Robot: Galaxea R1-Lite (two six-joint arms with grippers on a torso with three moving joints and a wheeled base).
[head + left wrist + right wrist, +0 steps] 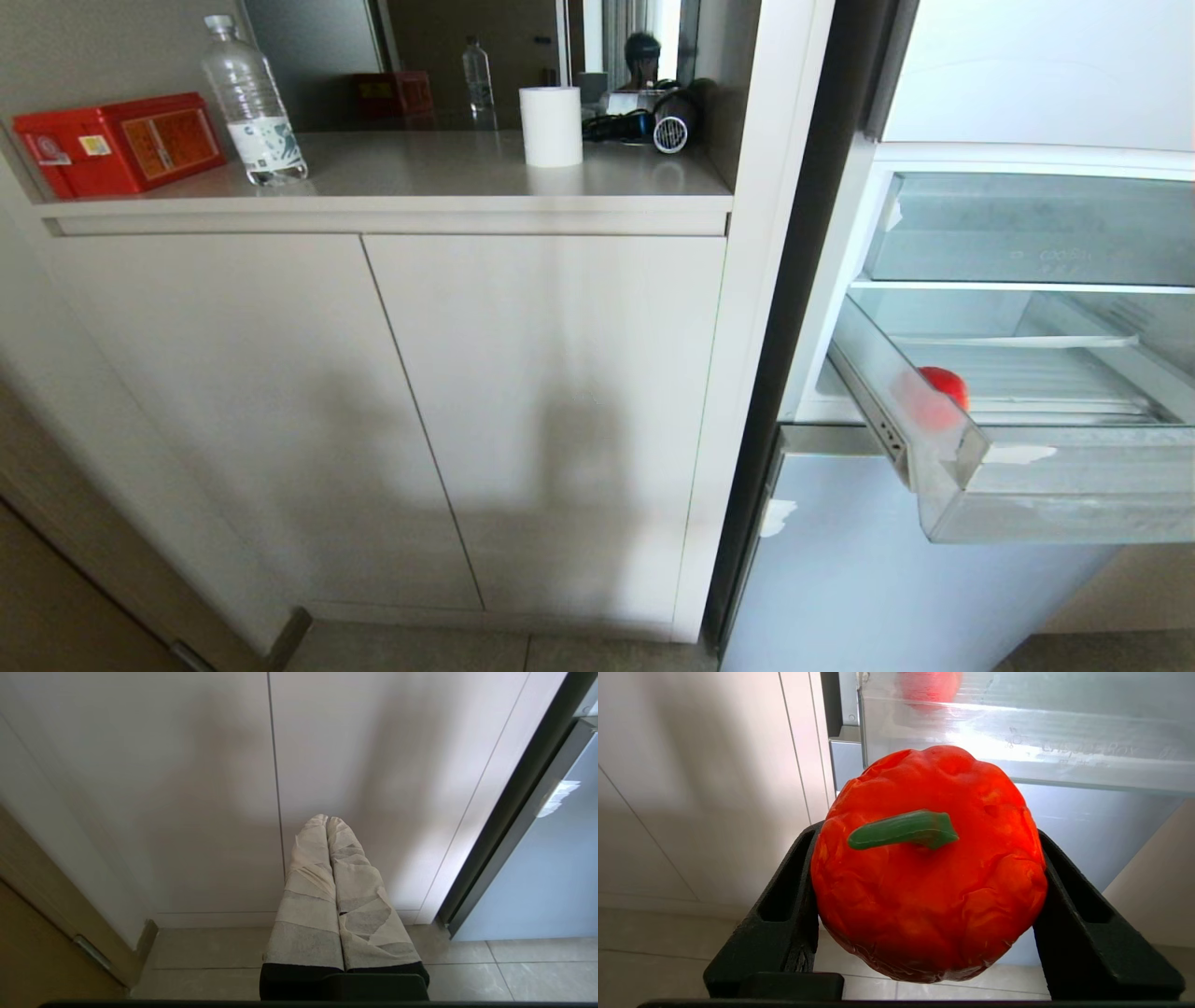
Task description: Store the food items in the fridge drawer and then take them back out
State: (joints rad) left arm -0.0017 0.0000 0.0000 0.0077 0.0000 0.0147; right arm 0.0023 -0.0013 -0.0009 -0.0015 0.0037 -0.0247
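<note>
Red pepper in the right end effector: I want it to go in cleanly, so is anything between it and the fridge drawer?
Nothing visible blocks it. The right end effector holds the red pepper below the fridge drawer, which is pulled out with its top uncovered; one red item lies near the drawer's left end.

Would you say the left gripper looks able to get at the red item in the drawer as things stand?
Probably not yet: the left gripper is shut and low before the cabinet doors, while the red item lies in the open drawer.
</note>
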